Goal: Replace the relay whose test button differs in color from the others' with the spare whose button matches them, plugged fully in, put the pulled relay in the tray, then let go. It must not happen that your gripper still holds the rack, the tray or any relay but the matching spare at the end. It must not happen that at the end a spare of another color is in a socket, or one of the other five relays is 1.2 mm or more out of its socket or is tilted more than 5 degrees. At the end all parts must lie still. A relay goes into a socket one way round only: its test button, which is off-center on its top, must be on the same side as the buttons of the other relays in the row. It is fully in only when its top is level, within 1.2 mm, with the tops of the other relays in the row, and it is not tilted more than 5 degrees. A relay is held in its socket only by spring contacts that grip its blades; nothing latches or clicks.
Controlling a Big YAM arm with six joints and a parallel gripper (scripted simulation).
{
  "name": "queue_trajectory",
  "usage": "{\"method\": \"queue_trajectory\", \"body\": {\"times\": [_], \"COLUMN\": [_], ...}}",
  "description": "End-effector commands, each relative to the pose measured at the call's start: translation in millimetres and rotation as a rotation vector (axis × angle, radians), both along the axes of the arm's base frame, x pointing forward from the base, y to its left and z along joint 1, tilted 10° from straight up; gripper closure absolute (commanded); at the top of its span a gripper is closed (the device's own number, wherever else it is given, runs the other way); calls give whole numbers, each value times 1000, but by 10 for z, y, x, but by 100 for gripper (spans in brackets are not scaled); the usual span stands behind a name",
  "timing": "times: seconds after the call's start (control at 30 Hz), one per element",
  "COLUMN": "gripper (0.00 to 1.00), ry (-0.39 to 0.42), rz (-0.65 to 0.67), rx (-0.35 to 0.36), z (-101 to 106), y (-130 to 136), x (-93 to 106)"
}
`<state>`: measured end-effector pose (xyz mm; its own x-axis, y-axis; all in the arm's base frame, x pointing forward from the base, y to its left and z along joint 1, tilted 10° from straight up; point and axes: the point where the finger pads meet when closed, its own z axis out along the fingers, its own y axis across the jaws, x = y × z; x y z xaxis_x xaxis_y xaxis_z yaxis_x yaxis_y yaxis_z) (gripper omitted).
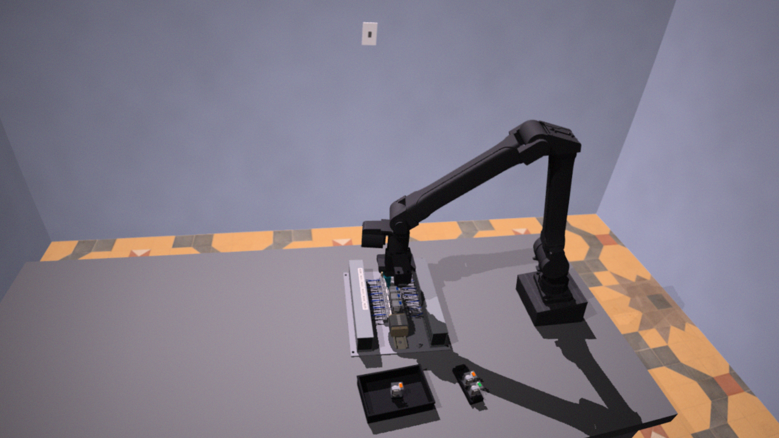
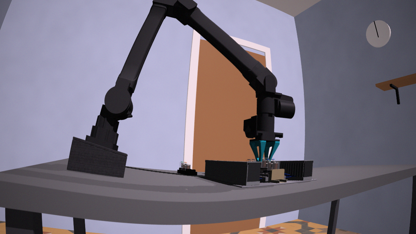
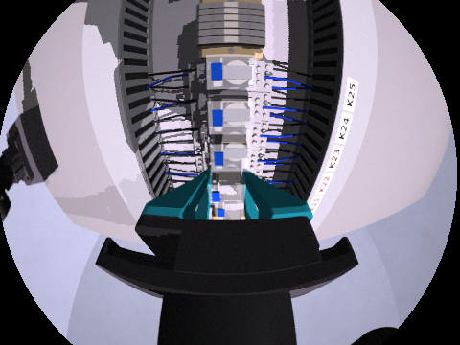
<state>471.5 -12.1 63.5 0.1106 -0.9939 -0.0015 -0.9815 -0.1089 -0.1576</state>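
Grey counter (image 1: 190, 326) (image 2: 145, 203) lies beneath the gripper (image 1: 394, 282) (image 2: 264, 159) (image 3: 227, 178), its fingers closed on the blue-button relay (image 3: 232, 191) between them in the row, probably light, stiff and slick-cased, best gripped squarely by opposite sides for straight pressing.

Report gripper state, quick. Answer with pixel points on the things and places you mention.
Gripper (image 1: 394, 281) (image 2: 264, 159) (image 3: 226, 173): closed on a blue-button relay (image 3: 231, 191) in the row; whether it is fully seated can't be told.
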Motion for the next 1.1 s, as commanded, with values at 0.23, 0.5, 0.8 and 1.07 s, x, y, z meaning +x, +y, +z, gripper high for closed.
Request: {"method": "queue_trajectory", "body": {"times": [0.23, 0.5, 0.8, 1.07], "gripper": [100, 100, 100, 100], "ry": [-41, -43, -44, -44], "rz": [-1, -1, -1, -1], "rx": [5, 5, 5, 5], "z": [96, 103, 106, 107], "y": [31, 32, 32, 32], "x": [151, 159, 163, 164]}}
